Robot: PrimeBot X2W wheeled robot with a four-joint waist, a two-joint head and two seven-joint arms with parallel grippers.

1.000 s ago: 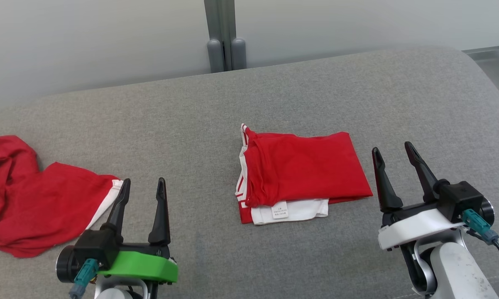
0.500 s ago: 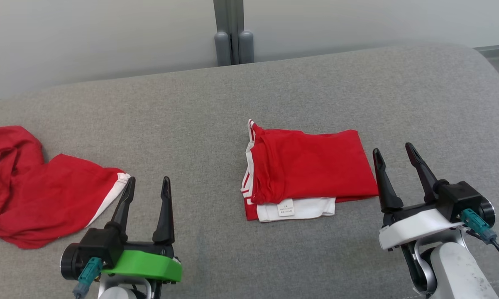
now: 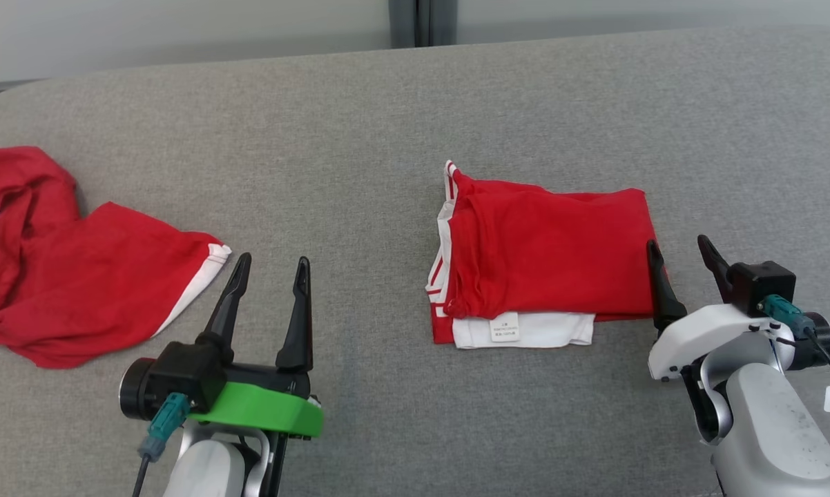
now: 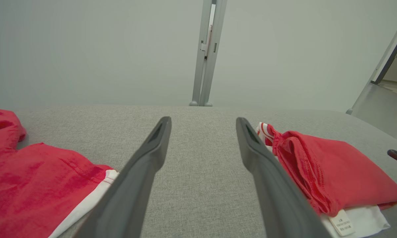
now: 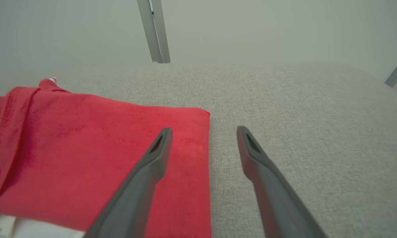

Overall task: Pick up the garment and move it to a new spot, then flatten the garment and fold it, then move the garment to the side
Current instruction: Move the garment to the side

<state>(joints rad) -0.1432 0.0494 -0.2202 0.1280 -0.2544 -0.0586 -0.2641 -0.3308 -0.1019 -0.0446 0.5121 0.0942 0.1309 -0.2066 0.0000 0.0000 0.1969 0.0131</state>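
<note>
- My left gripper [image 3: 273,259] sits at the lower left of the head view, fingers spread wide, nothing between them, just grey cushion [image 3: 360,172] under it.
- My right gripper [image 3: 678,241] is at the lower right, also wide open and not holding anything.
- The folded red garment [image 3: 553,259] lies flat a bit right of centre, with a white layer and a small tag [image 3: 505,326] poking out along its lower edge.
- In my right wrist view, one finger lines up over the folded garment's right edge and the other over bare cushion. Can't tell if it's touching the cloth.
- The crumpled red garment [image 3: 63,276] with white trim is at the far left, just beside my left gripper.
</note>
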